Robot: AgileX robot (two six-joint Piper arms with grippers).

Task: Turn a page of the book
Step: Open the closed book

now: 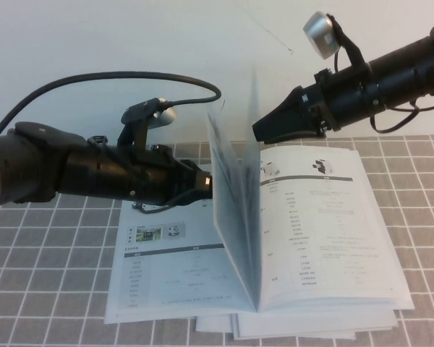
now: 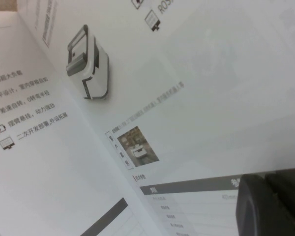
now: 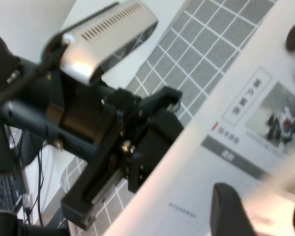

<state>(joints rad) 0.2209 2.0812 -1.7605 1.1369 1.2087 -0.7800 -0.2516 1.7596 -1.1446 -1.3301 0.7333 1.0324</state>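
Observation:
The book [image 1: 325, 238] lies open on the checked cloth. One page [image 1: 235, 217] stands nearly upright at the spine, blurred. My left gripper [image 1: 206, 181] reaches in from the left and meets the page's left face, where its tip is hidden. In the left wrist view its dark fingers [image 2: 265, 206] lie together over printed sheets. My right gripper [image 1: 259, 132] hangs at the page's upper edge on the right side. In the right wrist view it [image 3: 263, 199] is open, with the blurred page edge [image 3: 265, 191] between the spread fingers. The page's face [image 3: 226, 162] there shows small robots.
Loose white sheets [image 1: 311, 329] stick out under the book at the table's front edge. The grey checked cloth [image 1: 43, 289] covers the table around it. A white wall stands behind. The left arm's body and camera [image 3: 108, 34] fill the space to the left of the upright page.

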